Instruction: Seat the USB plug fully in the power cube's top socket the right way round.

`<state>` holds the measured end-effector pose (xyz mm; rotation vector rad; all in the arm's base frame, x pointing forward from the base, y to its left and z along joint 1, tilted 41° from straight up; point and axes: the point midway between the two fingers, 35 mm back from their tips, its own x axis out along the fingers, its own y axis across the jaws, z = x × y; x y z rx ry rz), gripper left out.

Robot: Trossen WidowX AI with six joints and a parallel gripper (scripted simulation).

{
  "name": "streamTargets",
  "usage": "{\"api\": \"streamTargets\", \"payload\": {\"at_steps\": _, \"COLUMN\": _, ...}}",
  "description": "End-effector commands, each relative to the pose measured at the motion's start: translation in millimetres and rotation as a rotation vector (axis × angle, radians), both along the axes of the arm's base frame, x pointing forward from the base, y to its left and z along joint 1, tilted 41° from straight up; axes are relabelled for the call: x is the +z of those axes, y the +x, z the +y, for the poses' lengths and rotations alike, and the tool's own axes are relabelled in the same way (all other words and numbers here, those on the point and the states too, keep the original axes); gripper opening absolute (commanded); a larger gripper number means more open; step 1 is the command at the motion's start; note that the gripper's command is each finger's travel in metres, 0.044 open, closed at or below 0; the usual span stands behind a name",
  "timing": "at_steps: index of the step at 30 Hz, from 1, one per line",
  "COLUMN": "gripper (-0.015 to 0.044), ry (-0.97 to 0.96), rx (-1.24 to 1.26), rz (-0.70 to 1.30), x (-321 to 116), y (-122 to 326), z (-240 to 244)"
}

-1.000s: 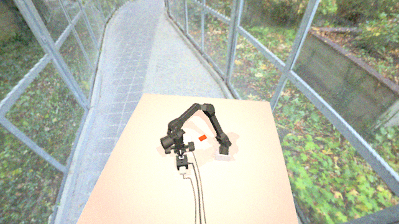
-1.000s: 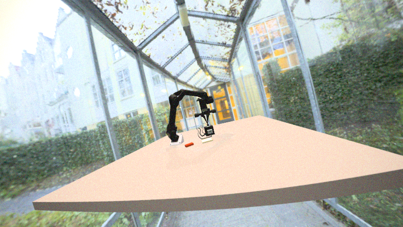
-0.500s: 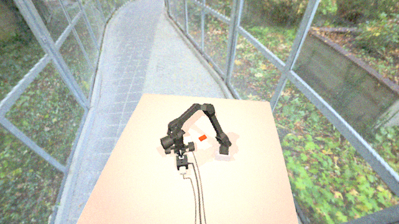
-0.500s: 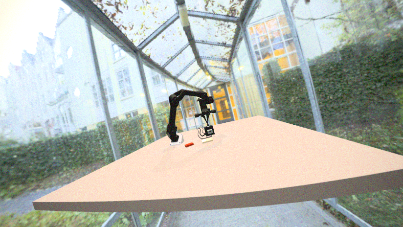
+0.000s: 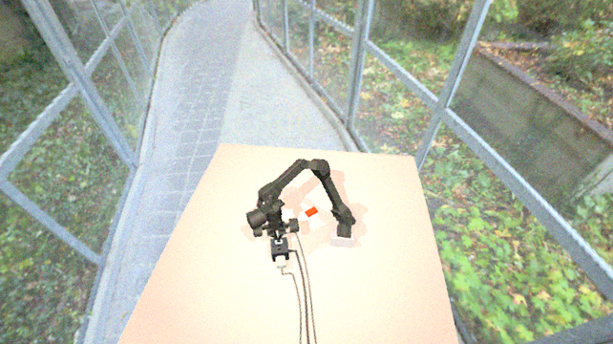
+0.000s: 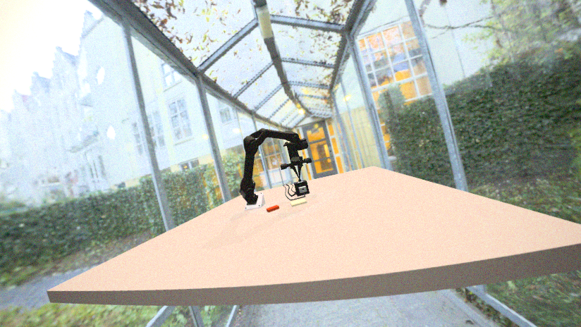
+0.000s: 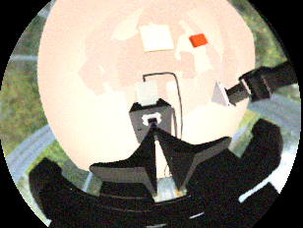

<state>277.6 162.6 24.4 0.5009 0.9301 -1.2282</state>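
Observation:
The black power cube [image 5: 279,252] [image 6: 297,187] [image 7: 137,122] stands below my gripper. A pale socket outline [image 7: 145,118] shows on its top. My gripper [image 5: 278,237] [image 6: 299,180] [image 7: 154,131] points down at that socket, its fingertips close together on the small dark USB plug [image 7: 151,120]. The fingertips hide most of the plug, so its depth and which way round it sits cannot be told. A white plug [image 5: 281,263] [image 7: 147,93] with a thin dark cable [image 7: 179,103] is at one side of the cube. A light socket [image 6: 302,189] shows on another side.
A red block [image 5: 310,211] [image 6: 272,208] [image 7: 198,40] and a flat cream pad [image 6: 298,202] [image 7: 157,38] lie on the table [image 5: 195,319] [image 6: 365,235]. The arm's white base [image 5: 341,241] [image 6: 260,201] stands nearby. Thin cables [image 5: 307,310] run from the cube area toward the table edge.

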Motion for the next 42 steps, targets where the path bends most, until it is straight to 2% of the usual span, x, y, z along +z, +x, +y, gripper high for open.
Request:
{"api": "streamTargets", "payload": {"at_steps": 1, "gripper": 0.0000, "ry": -0.001, "rx": 0.005, "rz": 0.001, "x": -0.5, "y": 0.1, "z": -0.6}}
{"api": "streamTargets", "payload": {"at_steps": 42, "gripper": 0.0000, "ry": -0.001, "rx": 0.005, "rz": 0.001, "x": -3.9, "y": 0.5, "z": -3.5}}
